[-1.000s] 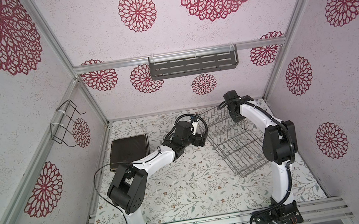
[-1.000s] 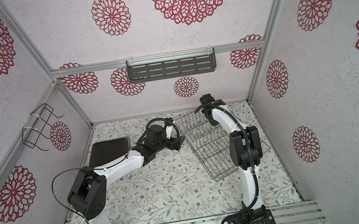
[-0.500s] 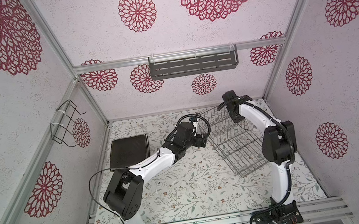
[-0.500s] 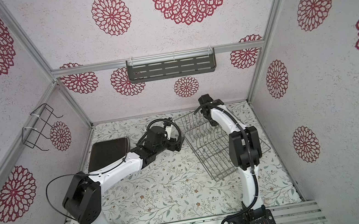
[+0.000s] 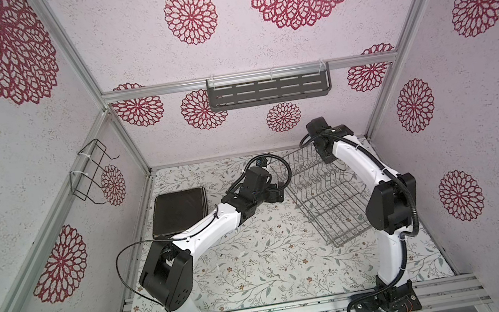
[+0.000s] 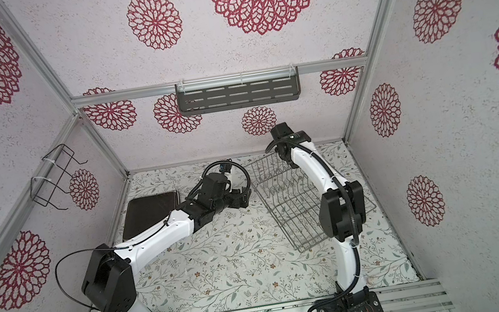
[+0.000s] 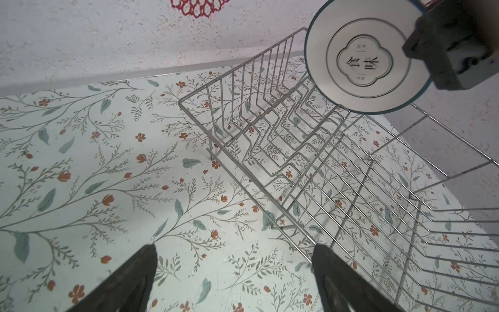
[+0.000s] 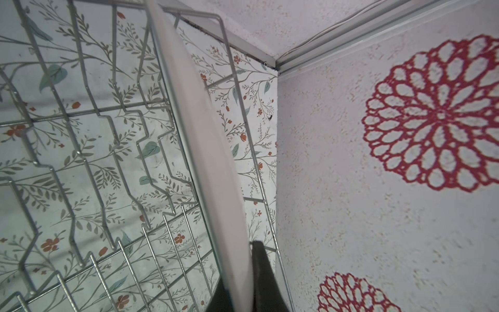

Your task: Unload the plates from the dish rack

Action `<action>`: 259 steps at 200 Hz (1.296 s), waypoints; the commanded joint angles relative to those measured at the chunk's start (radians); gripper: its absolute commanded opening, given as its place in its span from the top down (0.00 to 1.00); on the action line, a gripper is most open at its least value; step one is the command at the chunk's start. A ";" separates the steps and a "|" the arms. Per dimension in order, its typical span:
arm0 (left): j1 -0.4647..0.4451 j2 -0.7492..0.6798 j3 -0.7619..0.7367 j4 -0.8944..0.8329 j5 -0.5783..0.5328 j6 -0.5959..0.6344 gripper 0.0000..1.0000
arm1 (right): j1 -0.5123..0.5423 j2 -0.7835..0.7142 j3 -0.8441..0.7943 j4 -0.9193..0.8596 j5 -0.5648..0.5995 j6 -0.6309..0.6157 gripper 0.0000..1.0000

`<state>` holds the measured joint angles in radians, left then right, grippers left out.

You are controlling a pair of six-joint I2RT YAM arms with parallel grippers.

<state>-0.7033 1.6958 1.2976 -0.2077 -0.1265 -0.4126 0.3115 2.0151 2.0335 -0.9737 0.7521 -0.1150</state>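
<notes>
The silver wire dish rack (image 5: 324, 192) lies slantwise on the flower-patterned counter (image 5: 257, 263), right of centre, with its near end towards the right arm's base. Every row of tines that shows in both top views and in the left wrist view stands bare, so the job looks close to done.

Farther back on the left, by the left wall, a stack of square plates (image 5: 179, 211) lies flat. A black one is on top, and paler edges peep out below it. I take this for the unloading pile. Between it and the rack, the left pincer (image 7: 235, 248) hovers well above the counter, just beside the rack's left rim. Its fingers are spread wide with nothing between them, perhaps ready to take a plate or steady the rack.

At the rack's far right corner the right pincer (image 8: 239, 272) is clamped tight on the rim of the round white plate (image 7: 361, 59). It holds the plate upright on edge, the way it would slide out from between tines. Whether the plate's lower edge is clear of the wires I cannot tell. The plate is thin, with a narrow dark blue-grey rim. The face turned to the left arm carries a fine ring and a clover-shaped emblem with two characters.
</notes>
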 commanded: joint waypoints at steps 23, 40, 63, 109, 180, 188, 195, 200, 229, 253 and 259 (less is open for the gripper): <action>0.061 -0.156 -0.073 -0.024 -0.010 -0.189 0.04 | 0.009 -0.145 0.020 -0.026 0.134 -0.010 1.00; 0.110 -0.213 -0.137 0.003 0.025 -0.270 0.04 | 0.010 -0.184 0.003 -0.023 0.139 0.002 1.00; 0.165 -0.305 -0.222 0.031 0.046 -0.342 0.04 | 0.011 -0.274 -0.052 -0.009 0.022 0.072 1.00; 0.257 -0.442 -0.283 -0.011 0.111 -0.420 0.02 | 0.008 -0.587 -0.392 0.211 -0.305 0.254 1.00; 0.288 -0.433 -0.269 0.060 0.285 -0.443 0.01 | 0.005 -0.860 -0.783 0.590 -0.714 0.572 1.00; 0.274 -0.433 -0.266 0.077 0.292 -0.431 0.01 | 0.005 -0.884 -0.826 0.639 -0.735 0.616 1.00; 0.264 -0.435 -0.264 0.093 0.292 -0.425 0.01 | 0.004 -0.904 -0.864 0.683 -0.753 0.648 1.00; 0.259 -0.434 -0.265 0.105 0.295 -0.424 0.01 | 0.003 -0.916 -0.890 0.714 -0.770 0.673 1.00; 0.248 -0.395 -0.250 0.176 0.355 -0.455 0.01 | 0.002 -0.937 -0.990 0.845 -0.906 0.798 1.00; 0.227 -0.354 -0.261 0.252 0.355 -0.470 0.00 | 0.002 -0.938 -1.069 0.966 -1.006 0.897 1.00; 0.220 -0.346 -0.262 0.270 0.356 -0.475 0.00 | 0.002 -0.938 -1.086 0.994 -1.027 0.924 1.00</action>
<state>-0.4644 1.3109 1.0245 -0.0448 0.2008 -0.8696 0.3168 1.1168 0.9802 -0.2234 -0.1257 0.6479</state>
